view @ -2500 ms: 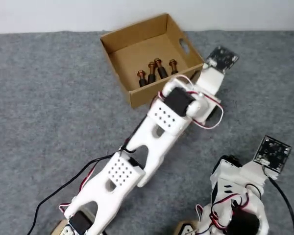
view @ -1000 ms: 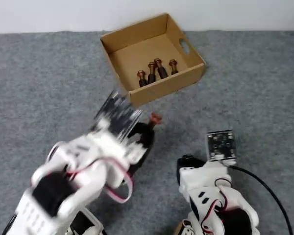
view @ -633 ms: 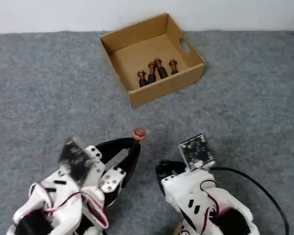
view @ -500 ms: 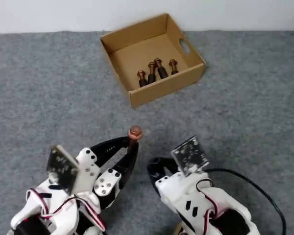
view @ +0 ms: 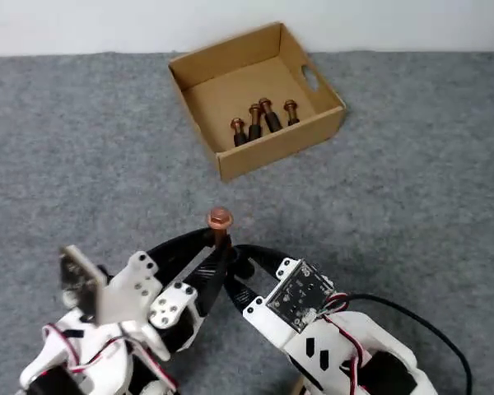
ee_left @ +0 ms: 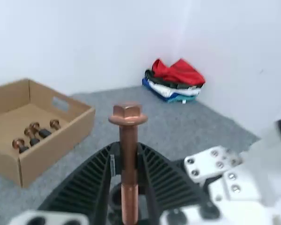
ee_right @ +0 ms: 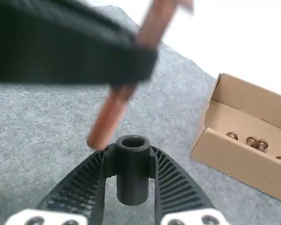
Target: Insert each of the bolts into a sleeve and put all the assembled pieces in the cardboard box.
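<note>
right gripper (view: 240,265) has swung in against the left gripper (view: 216,247). it clamps one black sleeve (ee_right: 132,168); the left pinches one copper bolt (view: 220,220). four assembled pieces (view: 263,118) lie in the cardboard box (view: 255,156). the bolt's head blurs in the right wrist view. the bolt slants head-up, tip just beside the sleeve's open mouth.

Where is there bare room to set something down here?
The grey mat left of the cardboard box and right of it is bare, as is the box's far half. Crowded: four assembled pieces along its near wall, and where the left gripper and right gripper meet.
</note>
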